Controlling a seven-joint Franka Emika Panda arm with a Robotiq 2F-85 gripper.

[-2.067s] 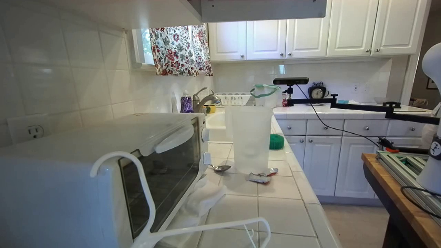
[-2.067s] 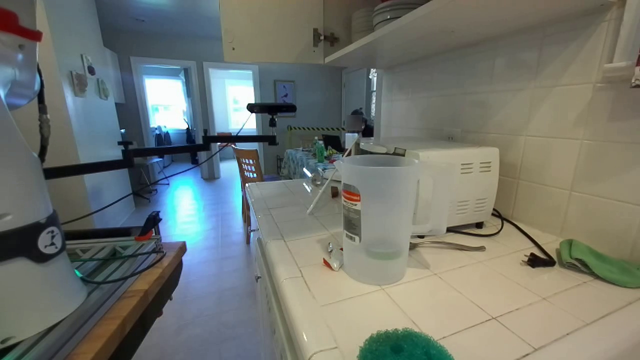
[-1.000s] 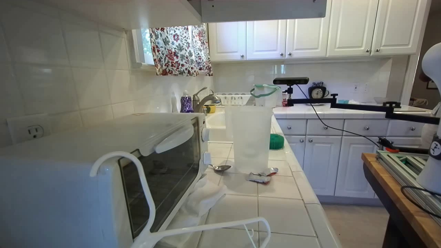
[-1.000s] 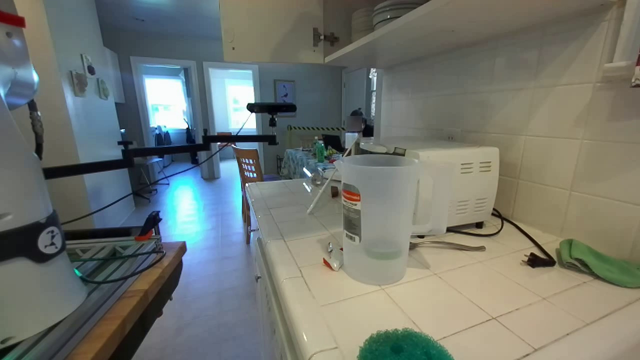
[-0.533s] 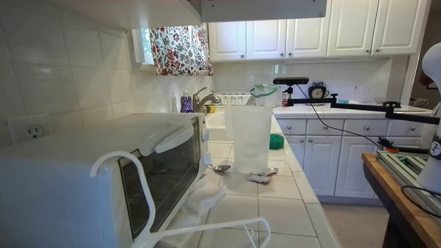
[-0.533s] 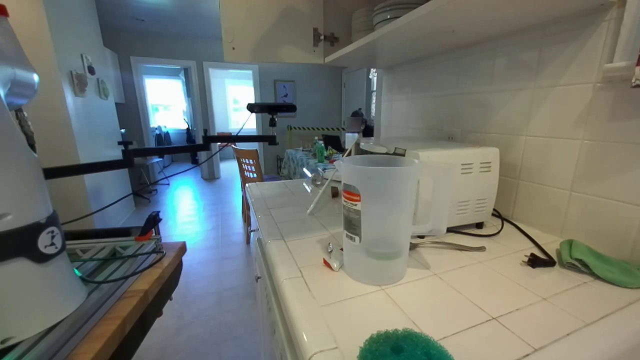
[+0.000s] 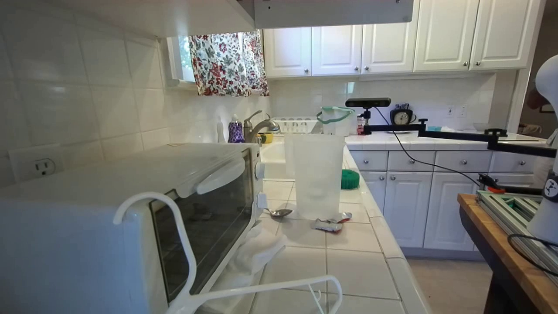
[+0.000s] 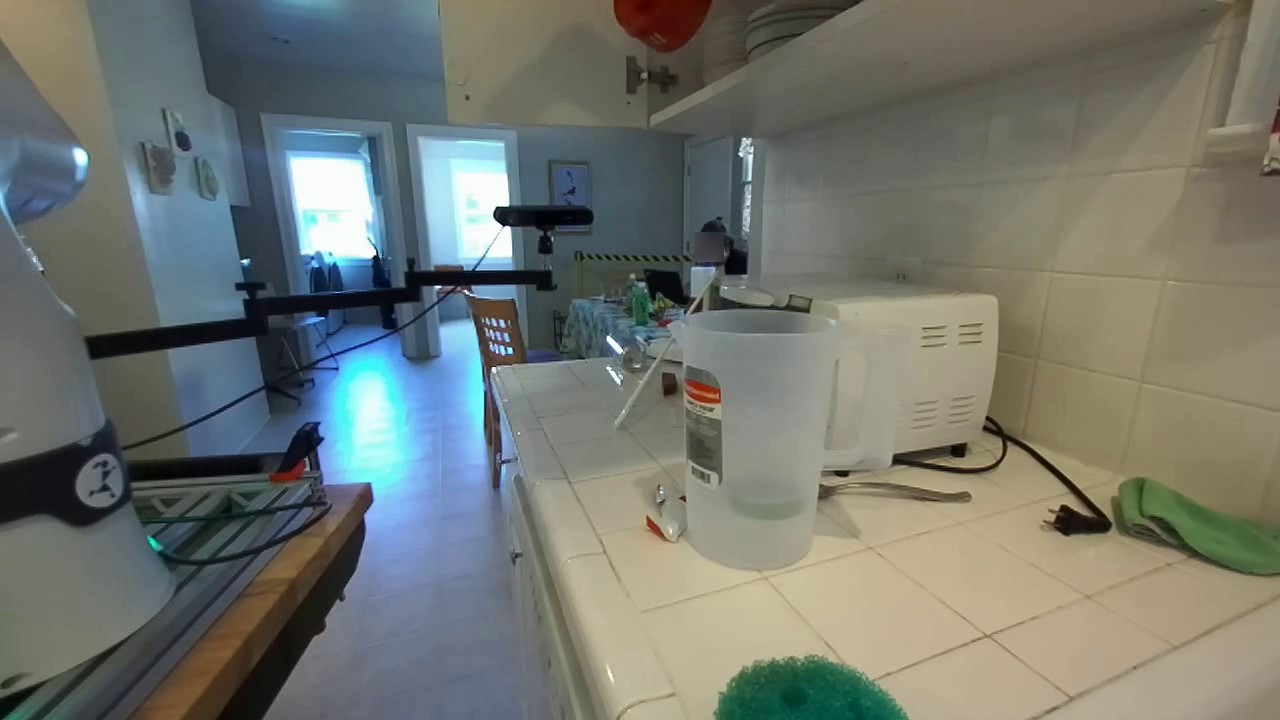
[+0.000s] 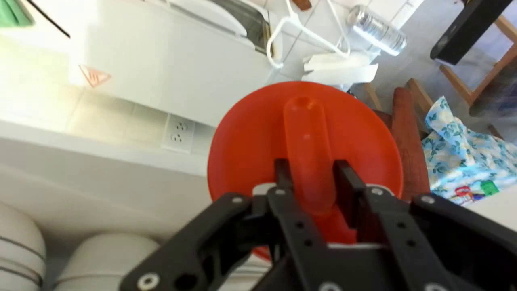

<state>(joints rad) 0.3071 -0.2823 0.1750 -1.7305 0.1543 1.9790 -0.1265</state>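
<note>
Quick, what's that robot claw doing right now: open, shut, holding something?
Gripper: closed, holding a round red lid by its raised handle.

I see solid orange-red on the round handled piece point(image 9: 307, 137), black on the gripper point(image 9: 312, 171). Pitcher point(image 8: 757, 420) reads milky translucent with a red-and-grey label point(image 8: 703, 430), scourer point(image 8: 810, 692) green. Far curtain point(image 7: 226, 65) in an exterior view: white, red and grey-green floral.

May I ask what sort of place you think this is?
It looks like a kitchen, probably a home one: a tap is near the window side, white cabinets hang on the far wall, and a small oven stands on the counter.
</note>
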